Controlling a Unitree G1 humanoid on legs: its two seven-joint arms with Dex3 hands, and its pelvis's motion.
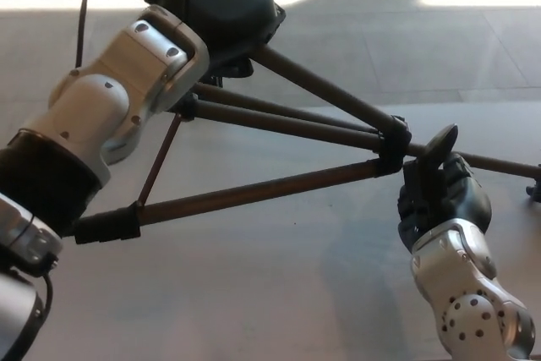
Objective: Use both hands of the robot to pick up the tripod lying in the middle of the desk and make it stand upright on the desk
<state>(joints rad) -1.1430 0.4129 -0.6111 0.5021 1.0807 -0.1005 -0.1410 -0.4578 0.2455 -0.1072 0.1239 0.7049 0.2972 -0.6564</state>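
Tripod [279, 120] top cut off at right; centre pole leaves right edge

My left hand [221, 8], at the upper left of the frame, was black above a silver-white wrist. My right hand [441, 185], lower right, was black on speckled silver. The tripod [279, 120] was dark brown-black. The desk [279, 293] was plain grey, the floor beyond it sun-striped.

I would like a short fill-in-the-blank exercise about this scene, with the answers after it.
1. The robot's left hand grips the ___ end of the tripod.
2. The tripod's legs are spread ___.
3. The right hand is beside the centre pole that runs toward the picture's ___ edge.

Missing words: leg; apart; right
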